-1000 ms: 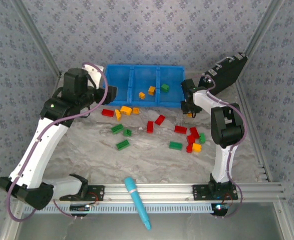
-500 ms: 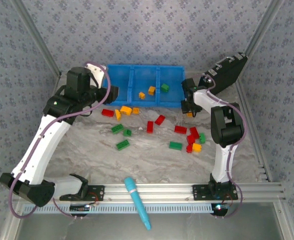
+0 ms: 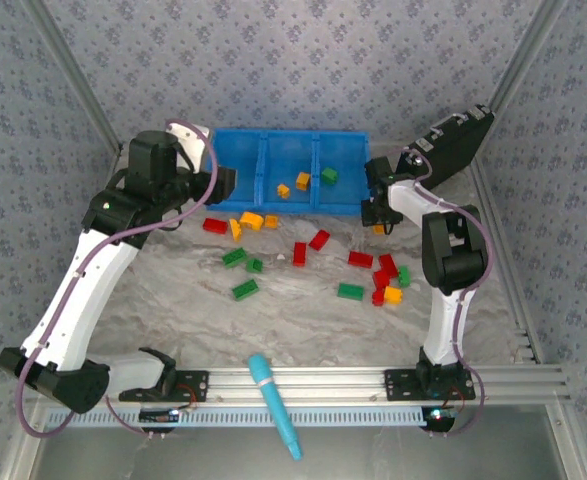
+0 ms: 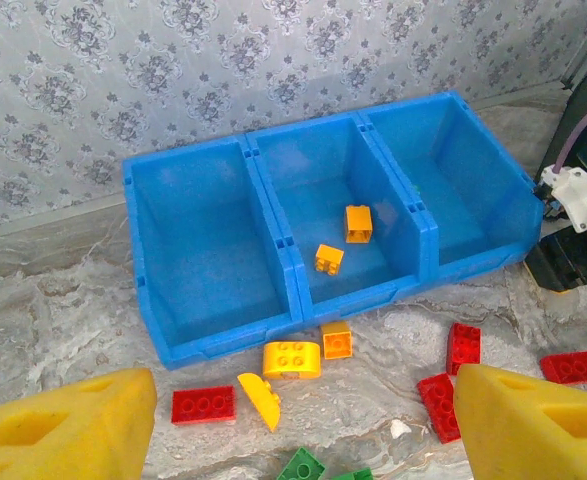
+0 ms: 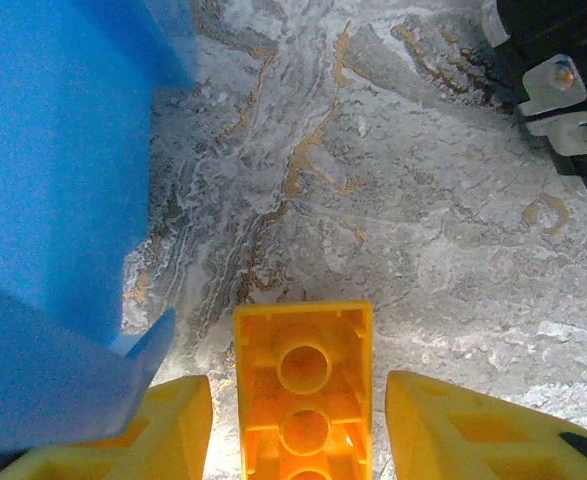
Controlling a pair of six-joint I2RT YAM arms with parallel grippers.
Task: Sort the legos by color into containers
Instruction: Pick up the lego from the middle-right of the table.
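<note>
While the right fingers (image 5: 173, 430) are standing released, an orange brick (image 5: 303, 385) is sitting between them with a gap showing on each side, its hollow underside facing the wrist camera. Whether it is resting on the counter (image 5: 423, 200) I cannot tell. It is sitting just off the right front corner of the blue bin (image 5: 53, 150), outside the compartments. The left fingers (image 4: 63, 425) are spreading wide and grasping nothing, hovering in front of the bin's left end and facing it.

Inside the bin, a taller orange block (image 4: 358, 222) and a smaller orange block (image 4: 327, 258) are lying in the middle compartment. A green brick (image 3: 328, 175) is lying in the right compartment.

Just in front of the bin's middle compartment, a rounded orange piece (image 4: 291, 358) and a small orange cube (image 4: 336, 340) are lying side by side on the counter. A flat red brick (image 4: 203, 404) and a yellow wedge (image 4: 261, 398) are lying a little further out from the bin. Two red bricks (image 4: 463, 347) are lying in front of its right half. Further from the bin, green pieces (image 3: 244, 290) and a red, green and orange cluster (image 3: 388, 280) are lying scattered.

A black case (image 3: 458, 140) is leaning beside the bin's right end. A cyan tool (image 3: 273, 405) is lying well in front of the bin, across the metal rail (image 3: 353, 378).
</note>
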